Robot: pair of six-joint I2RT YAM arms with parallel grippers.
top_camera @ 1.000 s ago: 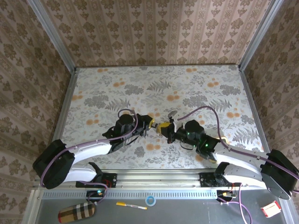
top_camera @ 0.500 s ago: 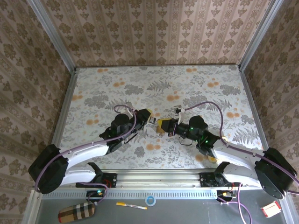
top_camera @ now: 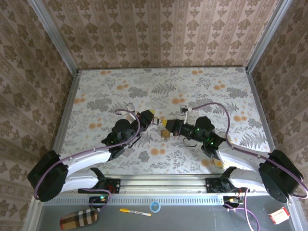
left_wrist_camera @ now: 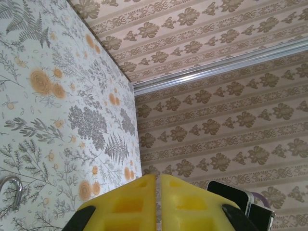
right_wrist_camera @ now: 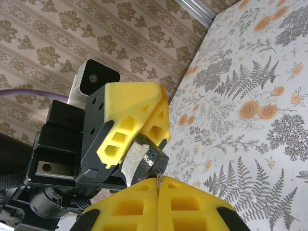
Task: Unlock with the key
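Observation:
My left gripper (top_camera: 151, 115) and right gripper (top_camera: 166, 125) meet tip to tip over the middle of the table. In the right wrist view the left gripper (right_wrist_camera: 160, 98) is shut on the padlock (right_wrist_camera: 144, 156), a shiny metal block with a dark side, clamped between its yellow fingers. My right gripper (right_wrist_camera: 158, 183) is shut on the key (right_wrist_camera: 158, 178). Just a thin sliver of blade sticks out between the pads, right against the padlock; the head is hidden. The left gripper (left_wrist_camera: 158, 182) shows closed pads, and a silver shackle loop (left_wrist_camera: 18, 192) curves at the lower left.
The floral table (top_camera: 202, 86) is walled on three sides by patterned panels. Purple cables arch over both wrists. Beyond the near rail lie a plaid case (top_camera: 79, 219), a pen (top_camera: 134, 211) and a tape roll (top_camera: 154, 207).
Both grippers have moved together away from the near edge toward the table's middle. They stay shut and close to each other, with the padlock and key still held.

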